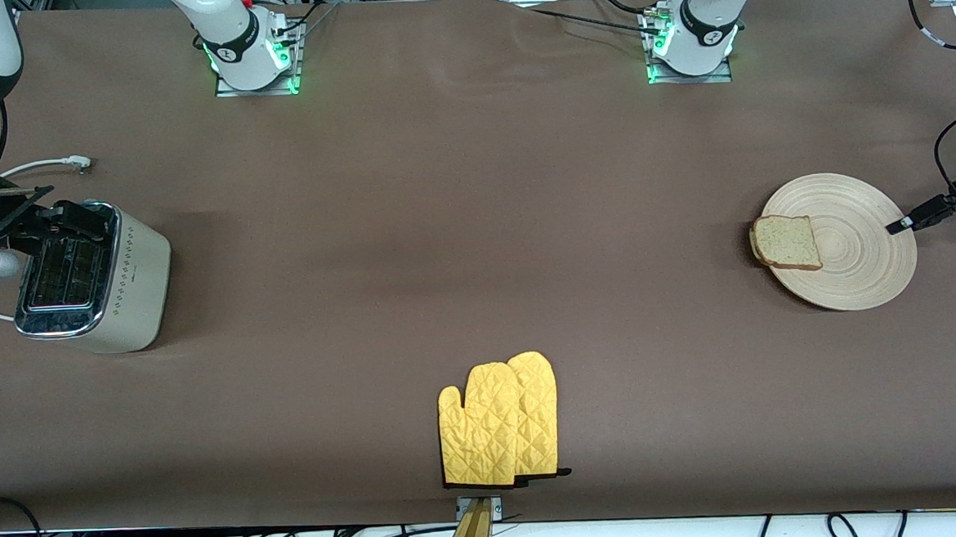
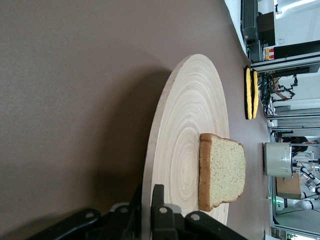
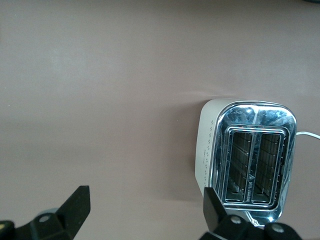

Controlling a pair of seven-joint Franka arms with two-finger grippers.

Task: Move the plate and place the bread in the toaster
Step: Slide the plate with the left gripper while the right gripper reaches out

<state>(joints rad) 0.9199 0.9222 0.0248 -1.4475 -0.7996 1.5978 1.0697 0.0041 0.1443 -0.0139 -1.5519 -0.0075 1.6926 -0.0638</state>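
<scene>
The round light-wood plate lies at the left arm's end of the table. A slice of bread rests on the plate's edge toward the toaster's end. My left gripper is shut on the plate's rim; in the left wrist view its fingers pinch the thin edge of the plate, with the bread lying flat a little past them. The cream toaster stands at the right arm's end. My right gripper hangs open above the table beside the toaster, whose two slots are empty.
A pair of yellow quilted oven mitts lies near the table's front edge, midway along it. The toaster's white cord trails toward the robots' side. Brown tabletop stretches between plate and toaster.
</scene>
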